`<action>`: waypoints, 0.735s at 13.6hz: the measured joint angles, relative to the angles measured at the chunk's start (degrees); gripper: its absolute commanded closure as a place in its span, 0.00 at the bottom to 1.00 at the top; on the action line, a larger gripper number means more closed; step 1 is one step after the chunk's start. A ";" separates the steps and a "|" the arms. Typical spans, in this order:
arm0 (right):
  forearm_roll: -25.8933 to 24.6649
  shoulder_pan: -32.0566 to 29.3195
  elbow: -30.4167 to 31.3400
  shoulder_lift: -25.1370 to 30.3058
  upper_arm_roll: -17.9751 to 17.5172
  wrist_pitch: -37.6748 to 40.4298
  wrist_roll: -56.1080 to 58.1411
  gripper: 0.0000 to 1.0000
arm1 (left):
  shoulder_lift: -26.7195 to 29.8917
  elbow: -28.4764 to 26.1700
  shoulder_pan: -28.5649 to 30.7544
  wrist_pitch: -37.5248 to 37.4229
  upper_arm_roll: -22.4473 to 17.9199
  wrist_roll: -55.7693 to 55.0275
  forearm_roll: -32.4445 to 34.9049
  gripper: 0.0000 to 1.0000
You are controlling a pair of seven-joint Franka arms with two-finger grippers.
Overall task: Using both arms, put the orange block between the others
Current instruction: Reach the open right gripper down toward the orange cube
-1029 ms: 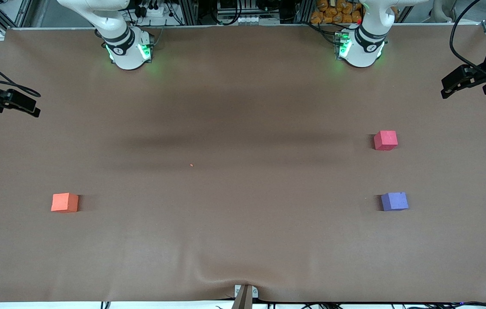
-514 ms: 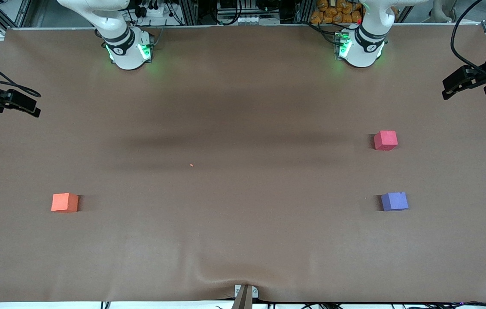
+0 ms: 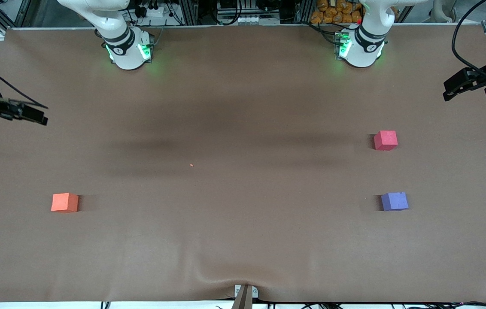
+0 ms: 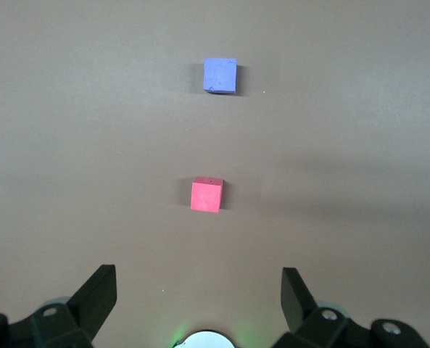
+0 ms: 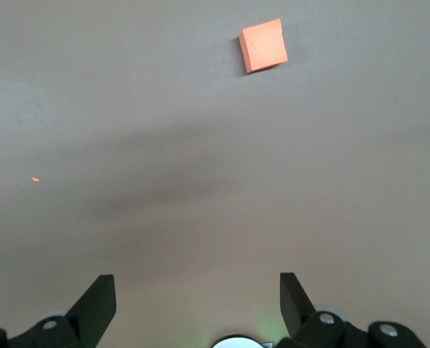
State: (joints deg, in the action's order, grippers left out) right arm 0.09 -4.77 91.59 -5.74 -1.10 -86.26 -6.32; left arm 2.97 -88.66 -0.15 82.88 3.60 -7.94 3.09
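The orange block point(image 3: 65, 202) point(image 5: 263, 45) lies alone on the brown table cover toward the right arm's end. At the left arm's end sit the two others: a red-pink cube point(image 3: 385, 140) point(image 4: 207, 194) and, nearer the front camera, a purple-blue cube point(image 3: 394, 201) point(image 4: 220, 75), with a gap between them. My right gripper point(image 3: 37, 118) point(image 5: 196, 286) hangs open and empty over its edge of the table, well apart from the orange block. Over the other edge, my left gripper point(image 3: 450, 91) point(image 4: 198, 283) is also open and empty, off to the side of the red-pink cube.
The two green-lit arm bases point(image 3: 129, 51) point(image 3: 361, 47) stand along the back edge. A tiny orange speck point(image 3: 191, 165) point(image 5: 35, 179) lies mid-table. The cover wrinkles at a clamp point(image 3: 245, 294) on the front edge.
My right gripper has shifted a little over its end of the table, coming slightly inward. My left gripper has edged slightly outward. No block has moved.
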 measured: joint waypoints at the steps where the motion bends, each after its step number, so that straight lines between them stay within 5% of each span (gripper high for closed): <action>1: -0.12 -0.58 0.09 -1.95 0.01 -1.19 0.30 0.00 | -0.01 0.00 0.00 0.00 0.00 0.00 0.00 0.00; 10: -0.25 -8.83 0.69 -22.93 0.33 -24.47 19.25 0.00 | -0.17 0.02 0.01 -0.04 0.04 0.00 0.00 0.00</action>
State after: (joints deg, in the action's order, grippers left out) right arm -0.15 -13.61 92.28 -28.66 -0.77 -110.73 12.93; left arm 2.80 -88.65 -0.14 82.84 3.64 -7.94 3.09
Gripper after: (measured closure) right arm 0.000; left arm 0.000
